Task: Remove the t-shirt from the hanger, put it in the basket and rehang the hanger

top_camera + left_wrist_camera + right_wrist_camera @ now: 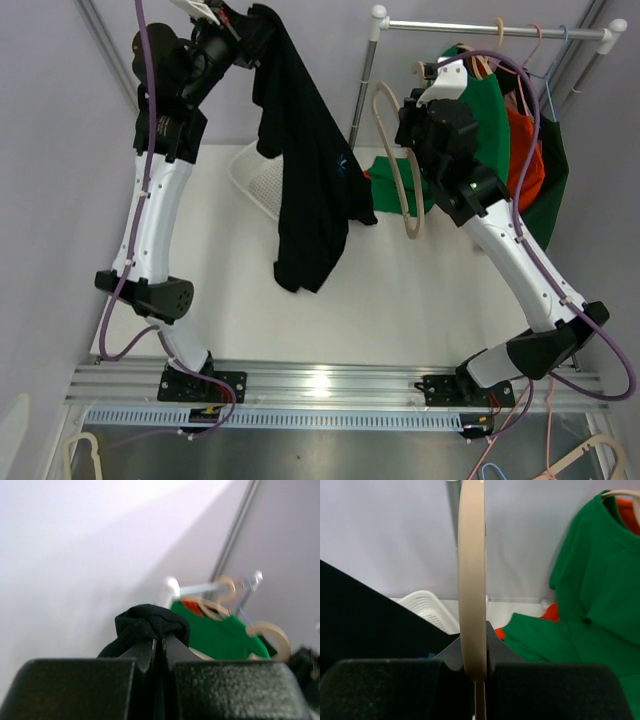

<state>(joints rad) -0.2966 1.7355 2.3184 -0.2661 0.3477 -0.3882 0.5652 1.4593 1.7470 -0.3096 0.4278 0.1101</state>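
A black t-shirt [310,170] hangs free from my left gripper [252,22], which is raised high at the back left and shut on a bunch of its cloth [150,625]. My right gripper [412,150] is shut on a beige hanger [400,165], held bare and upright to the right of the shirt. In the right wrist view the hanger [472,580] runs edge-on between the jaws, and the black shirt [375,625] fills the lower left. Shirt and hanger are apart.
A white basket [258,180] lies behind the black shirt. A clothes rail [490,28] at the back right holds green [490,120] and orange [525,150] shirts on hangers. More green cloth [390,180] lies on the table. Spare hangers [590,458] lie below the front rail.
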